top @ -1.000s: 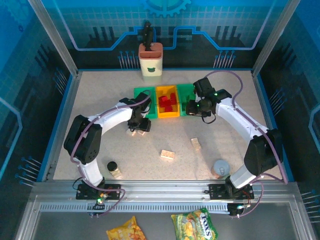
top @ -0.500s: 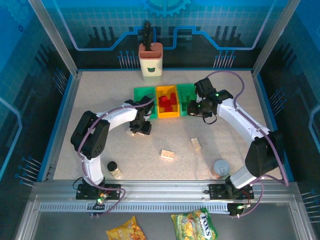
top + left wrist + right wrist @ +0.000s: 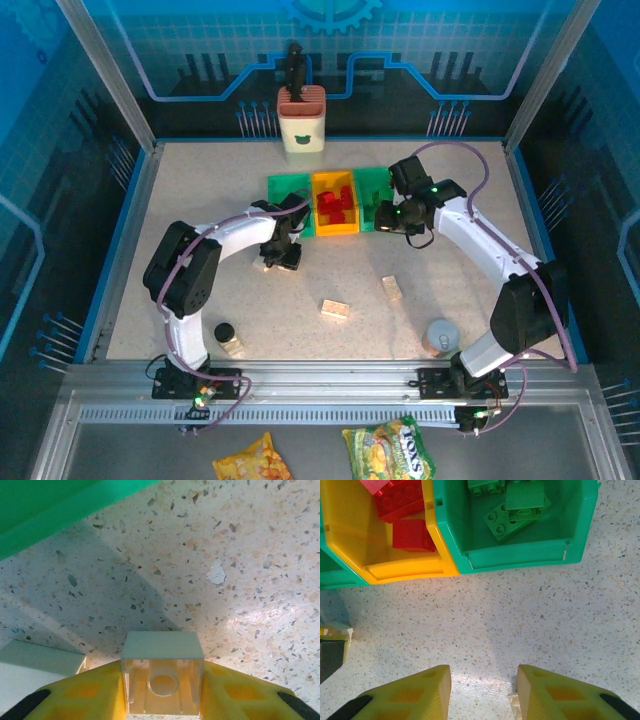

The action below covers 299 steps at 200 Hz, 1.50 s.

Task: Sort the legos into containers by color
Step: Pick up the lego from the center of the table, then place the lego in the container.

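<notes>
In the left wrist view my left gripper (image 3: 162, 690) is shut on a cream lego (image 3: 162, 652), held just over the table with its hollow underside facing the camera. A second cream lego (image 3: 40, 662) lies beside it. From above, this gripper (image 3: 283, 255) sits in front of the left green container (image 3: 287, 182). My right gripper (image 3: 484, 690) hangs open over bare table, nothing between its fingers; a cream lego's corner (image 3: 514, 706) peeks beside one finger. Red legos (image 3: 400, 505) lie in the orange-yellow container (image 3: 402, 569), green legos (image 3: 520, 505) in the right green container (image 3: 520, 556).
Two cream legos (image 3: 336, 309) (image 3: 391, 288) lie loose mid-table. A black-capped jar (image 3: 224, 332) stands near the front left, a grey cup (image 3: 440, 336) near the front right. A tall cream holder (image 3: 301, 122) stands at the back.
My left gripper has closed on the cream lego and moved slightly down. The right arm has barely moved.
</notes>
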Each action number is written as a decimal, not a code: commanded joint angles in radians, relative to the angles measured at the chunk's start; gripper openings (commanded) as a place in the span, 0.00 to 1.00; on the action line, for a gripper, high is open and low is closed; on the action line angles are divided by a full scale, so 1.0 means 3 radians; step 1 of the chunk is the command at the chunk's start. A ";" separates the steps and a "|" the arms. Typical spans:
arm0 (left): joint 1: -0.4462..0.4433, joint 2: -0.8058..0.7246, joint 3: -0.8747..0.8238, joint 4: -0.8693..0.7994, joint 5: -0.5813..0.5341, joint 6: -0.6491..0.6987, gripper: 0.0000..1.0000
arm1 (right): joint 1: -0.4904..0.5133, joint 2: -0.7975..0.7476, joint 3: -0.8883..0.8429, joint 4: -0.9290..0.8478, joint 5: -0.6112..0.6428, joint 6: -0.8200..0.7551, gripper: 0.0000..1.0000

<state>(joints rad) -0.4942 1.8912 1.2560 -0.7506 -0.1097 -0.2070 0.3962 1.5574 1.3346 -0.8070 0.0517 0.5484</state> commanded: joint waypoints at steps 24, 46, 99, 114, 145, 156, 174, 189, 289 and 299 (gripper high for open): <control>-0.0034 -0.0255 0.0057 -0.0029 -0.0103 -0.0095 0.36 | -0.0053 -0.0119 -0.0041 -0.0076 0.0027 -0.0031 0.40; -0.0028 -0.0354 0.0114 -0.0039 -0.0198 -0.0215 0.36 | -0.0053 -0.0123 -0.0049 -0.0076 0.0012 -0.0028 0.40; 0.0034 -0.0411 0.0387 -0.0083 -0.0196 -0.0356 0.36 | -0.0055 -0.0164 -0.0052 -0.0092 0.0012 -0.0048 0.40; 0.0070 -0.0365 0.0497 -0.0091 -0.0205 -0.0392 0.36 | -0.0052 -0.0174 -0.0057 -0.0092 0.0012 -0.0046 0.40; 0.0181 -0.0190 0.0735 -0.0071 -0.0120 -0.0520 0.36 | -0.0053 -0.0190 -0.0067 -0.0103 0.0014 -0.0053 0.40; 0.0224 -0.0104 0.0845 -0.0085 -0.0092 -0.0564 0.36 | -0.0054 -0.0196 -0.0072 -0.0107 0.0018 -0.0056 0.40; 0.0272 0.0044 0.1022 -0.0078 -0.0054 -0.0611 0.36 | -0.0054 -0.0211 -0.0081 -0.0117 0.0032 -0.0062 0.40; 0.0294 0.0188 0.1187 -0.0085 -0.0054 -0.0624 0.36 | -0.0059 -0.0216 -0.0082 -0.0130 0.0037 -0.0068 0.40; 0.0425 0.0990 0.2014 -0.0152 -0.0239 -0.0708 0.37 | -0.0065 -0.0216 -0.0138 -0.0132 0.0034 -0.0059 0.40; 0.0438 0.1048 0.2034 -0.0143 -0.0251 -0.0731 0.37 | -0.0063 -0.0219 -0.0143 -0.0133 0.0032 -0.0058 0.40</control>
<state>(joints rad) -0.3721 2.1593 1.8271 -0.7658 -0.1566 -0.3950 0.3935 1.5154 1.3048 -0.8295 0.0521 0.5407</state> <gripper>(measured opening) 0.366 0.405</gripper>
